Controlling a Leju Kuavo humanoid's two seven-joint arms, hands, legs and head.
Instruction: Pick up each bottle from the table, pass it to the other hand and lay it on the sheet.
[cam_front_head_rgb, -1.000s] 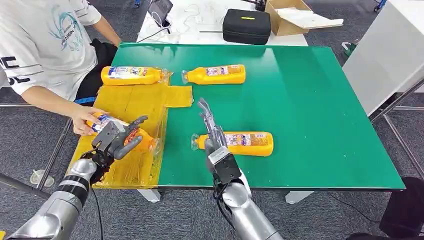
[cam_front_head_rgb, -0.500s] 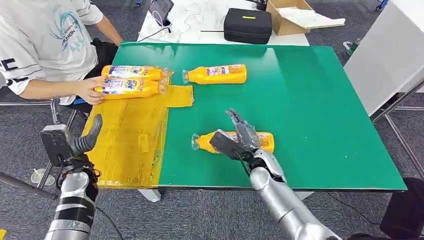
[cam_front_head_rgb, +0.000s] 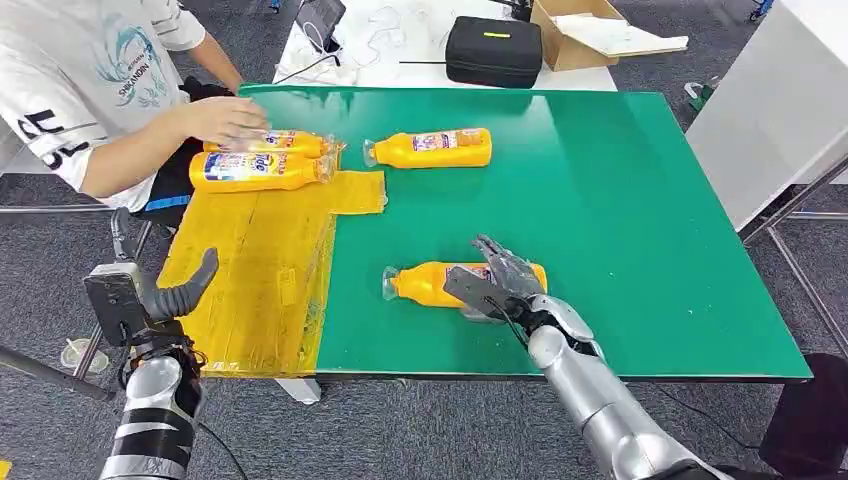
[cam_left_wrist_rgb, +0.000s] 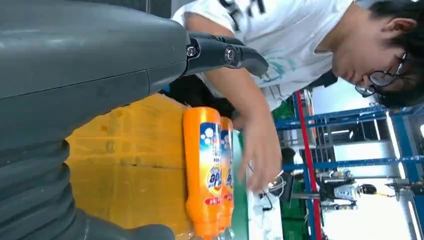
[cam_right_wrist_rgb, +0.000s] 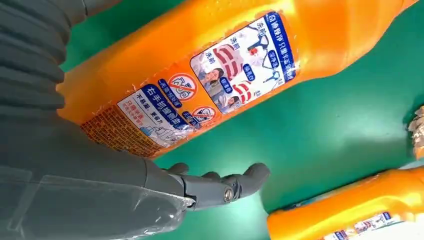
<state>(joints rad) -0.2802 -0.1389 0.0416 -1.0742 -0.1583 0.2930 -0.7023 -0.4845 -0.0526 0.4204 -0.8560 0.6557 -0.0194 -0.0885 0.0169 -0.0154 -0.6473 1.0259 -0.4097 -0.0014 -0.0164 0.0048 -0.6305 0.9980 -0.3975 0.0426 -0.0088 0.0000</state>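
- Since the earlier frames we note that the right hand (cam_front_head_rgb: 497, 285) has come down from above the table onto the near bottle (cam_front_head_rgb: 440, 283); the left hand (cam_front_head_rgb: 150, 297) has pulled back off the yellow sheet (cam_front_head_rgb: 262, 280) to beyond the table's left edge, with nothing in it.
- We also note the person's hand (cam_front_head_rgb: 228, 118) has carried the second bottle (cam_front_head_rgb: 255, 171) up the sheet, laid it beside the far bottle on the sheet (cam_front_head_rgb: 290, 144), and now rests over that far one.
- Right hand: fingers spread over the base end of the near bottle, thumb (cam_right_wrist_rgb: 225, 186) low beside it near the green table (cam_front_head_rgb: 620, 200). We cannot tell whether it grips or merely rests there.
- Left hand: held upright, thumb (cam_left_wrist_rgb: 222, 52) sticking out, holding nothing; how its other fingers lie we cannot tell.
- Near bottle: orange, lying on its side on the bare green surface near the front edge, cap pointing towards the sheet, well apart from it.
- Fourth bottle (cam_front_head_rgb: 432, 148): lying on the green surface near the far edge, just beside the sheet's corner, cap towards the sheet.
- The two bottles on the sheet lie side by side, touching, at its far end.
- Beyond the table we see a black case (cam_front_head_rgb: 494, 50) and an open cardboard box (cam_front_head_rgb: 575, 35) on a white surface.
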